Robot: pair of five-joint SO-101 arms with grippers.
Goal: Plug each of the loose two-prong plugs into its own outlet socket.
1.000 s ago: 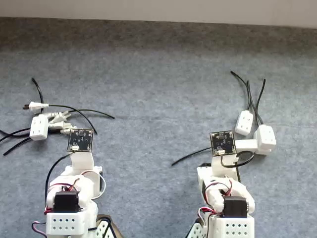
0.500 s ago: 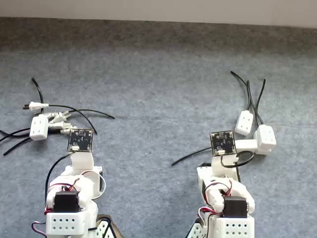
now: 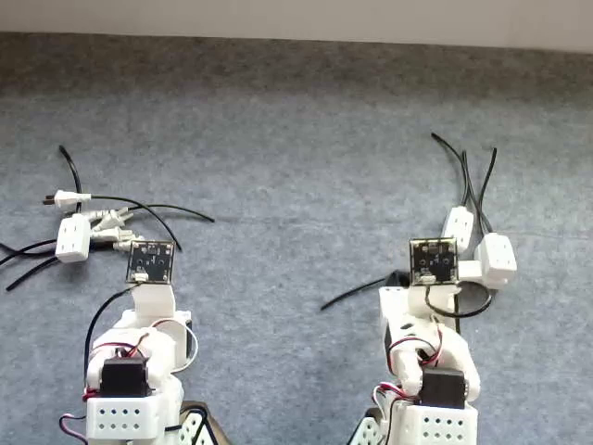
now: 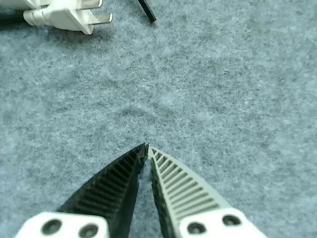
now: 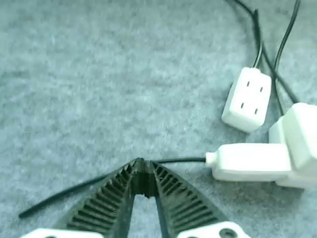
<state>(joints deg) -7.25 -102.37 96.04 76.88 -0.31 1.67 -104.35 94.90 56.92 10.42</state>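
Over at the left of the counter (image 3: 296, 139), from the high view, loose plugs (image 3: 111, 222) are lying beside a socket block (image 3: 72, 238). From the left wrist, the left gripper (image 4: 147, 148) is pointing at bare counter, fingers together, with a white plug (image 4: 64, 17) lying well ahead. From the right wrist, the right gripper (image 5: 143, 168) is sitting closed, tips at a black cable (image 5: 181, 160). A free socket (image 5: 246, 99) is lying near a seated plug (image 5: 250, 161).

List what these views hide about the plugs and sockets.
Left wrist view: loose plug cut off by the frame edge.
Right wrist view: socket holding a seated plug runs off the edge; prongs hidden inside it.
High view: the left arm's camera board covers the nearest plug's tip.
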